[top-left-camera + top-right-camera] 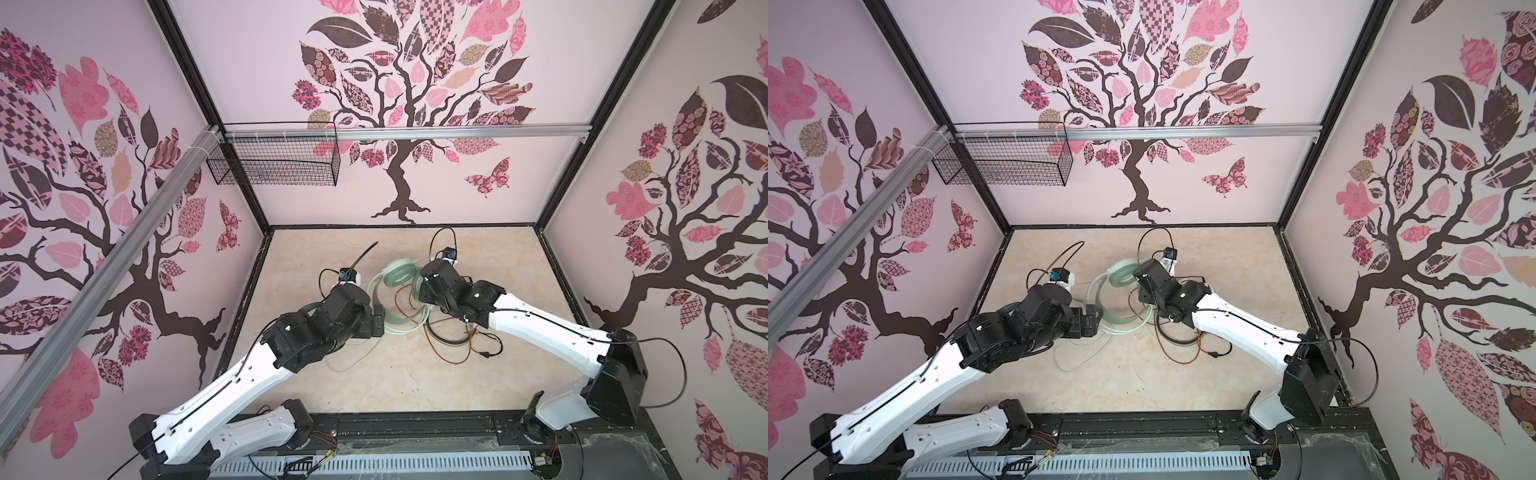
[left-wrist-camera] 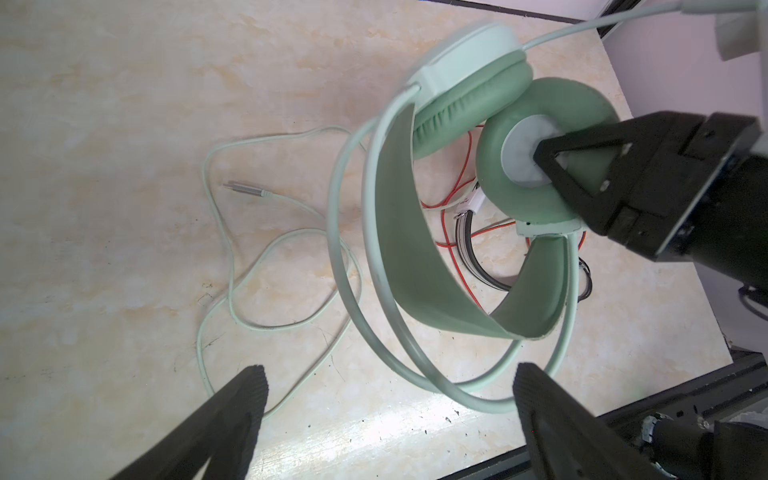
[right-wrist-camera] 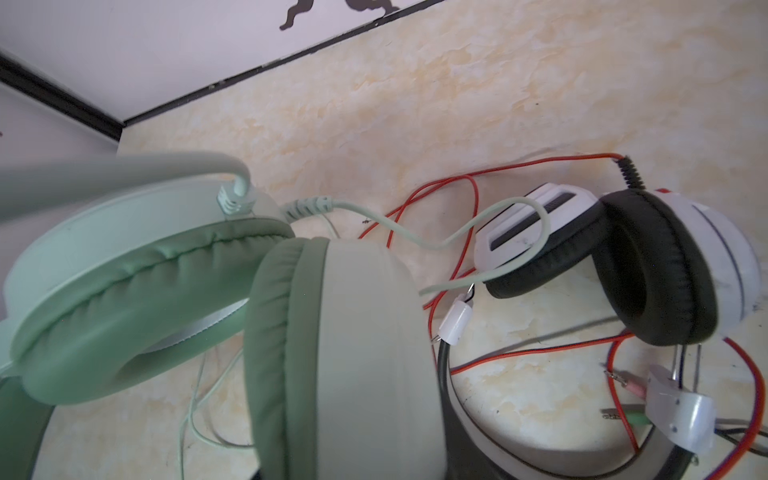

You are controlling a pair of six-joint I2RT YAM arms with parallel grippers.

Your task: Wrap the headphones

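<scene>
The mint-green headphones [image 2: 415,249] stand tilted, one earcup clamped in the right gripper [image 2: 557,178], likely to steady them for winding. The headband sits just ahead of the left gripper [image 2: 388,374], whose fingers are spread wide. The pale green cable [image 2: 230,266] trails loose beyond them. The white-and-black pair [image 3: 665,266] lies just past the right fingers.

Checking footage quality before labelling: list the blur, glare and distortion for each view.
Both top views: wide-angle, side walls splay outward. Left wrist: glare patch on the table. Right wrist: mint headphones blur close to the lens, white pair sharper.
</scene>
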